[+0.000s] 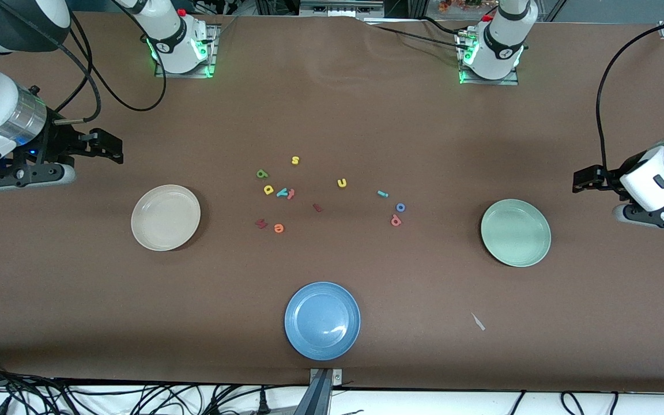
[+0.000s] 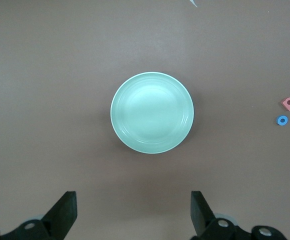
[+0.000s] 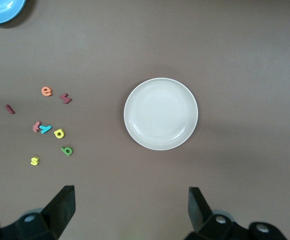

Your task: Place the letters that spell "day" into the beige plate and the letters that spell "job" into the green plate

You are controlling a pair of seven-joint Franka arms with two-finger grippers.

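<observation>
Front view: the round cream-beige plate (image 1: 165, 217) lies toward the right arm's end of the brown table (image 1: 332, 115), the round pale mint-green plate (image 1: 515, 233) toward the left arm's end, and a round blue plate (image 1: 322, 320) sits between them, nearer the camera. The right gripper (image 1: 114, 151) hangs over bare table just outside the beige plate, fingers apart and holding nothing; the left gripper (image 1: 583, 180) hangs likewise just outside the green plate, fingers apart and holding nothing. Both plates hold nothing. Between the plates lie tiny foam letters: the yellow a (image 1: 268, 189), green d (image 1: 261, 173) and teal y (image 1: 282, 193) cluster nearer the right gripper, with a yellow s (image 1: 295, 160), a yellow u (image 1: 342, 183), an orange round letter (image 1: 278, 228) and dark red letters (image 1: 261, 223) around them. The teal j (image 1: 383, 193), blue ring-like o (image 1: 400, 207) and salmon-red b (image 1: 396, 220) lie nearer the left gripper.

Left wrist view: the left gripper's two black fingers (image 2: 65, 212) stand wide apart, the green plate ahead of them, centred between them. The b, o and an end of the j show well off to one side, apart from the plate.

Right wrist view: the right gripper's fingers (image 3: 62, 207) are spread wide, the beige plate ahead of them. The d, a and y lie off to one side among the other letters, clear of the plate.
</observation>
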